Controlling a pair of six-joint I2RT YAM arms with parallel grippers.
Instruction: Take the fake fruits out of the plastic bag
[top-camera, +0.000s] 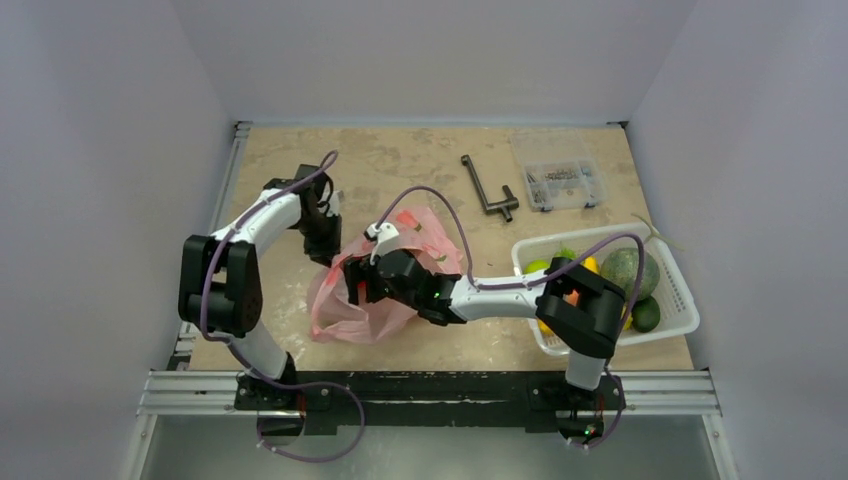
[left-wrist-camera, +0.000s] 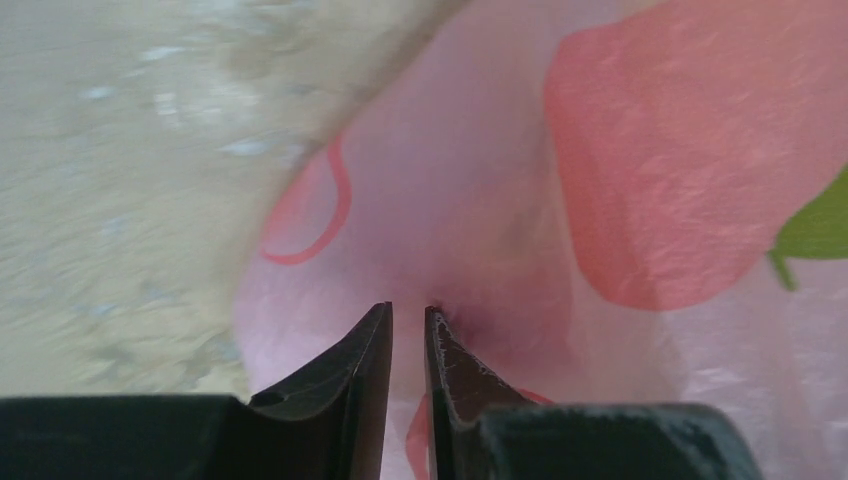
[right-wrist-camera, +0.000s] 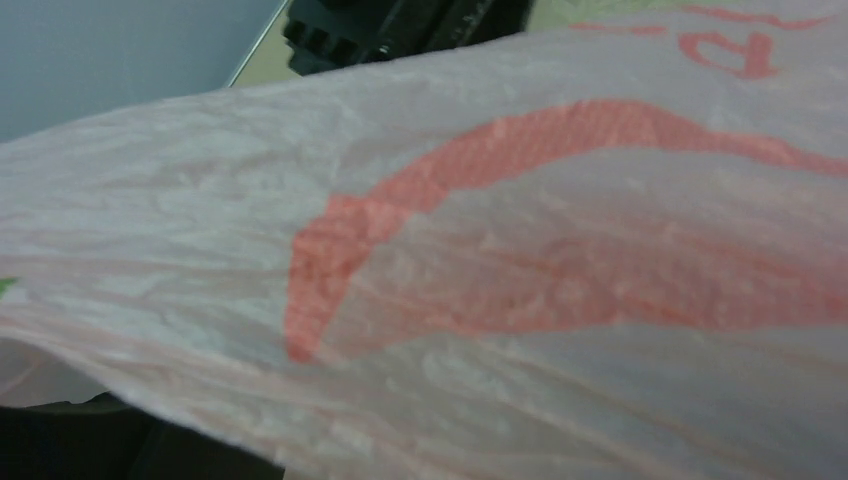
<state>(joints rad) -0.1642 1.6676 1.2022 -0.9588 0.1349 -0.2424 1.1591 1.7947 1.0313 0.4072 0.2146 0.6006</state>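
Observation:
The pink plastic bag lies crumpled in the middle of the table. My left gripper is at its upper left edge. In the left wrist view the gripper has its jaws nearly together with pink film pinched between them. My right gripper reaches into the bag's mouth from the right. Bag film covers the right wrist view and hides its fingers. A dull green melon and a lime-green apple lie in the basket. No fruit shows inside the bag.
The white lattice basket stands at the right, close to the right arm's elbow, with a dark green fruit and yellow pieces in it. A clear small-parts box and a black metal tool lie at the back.

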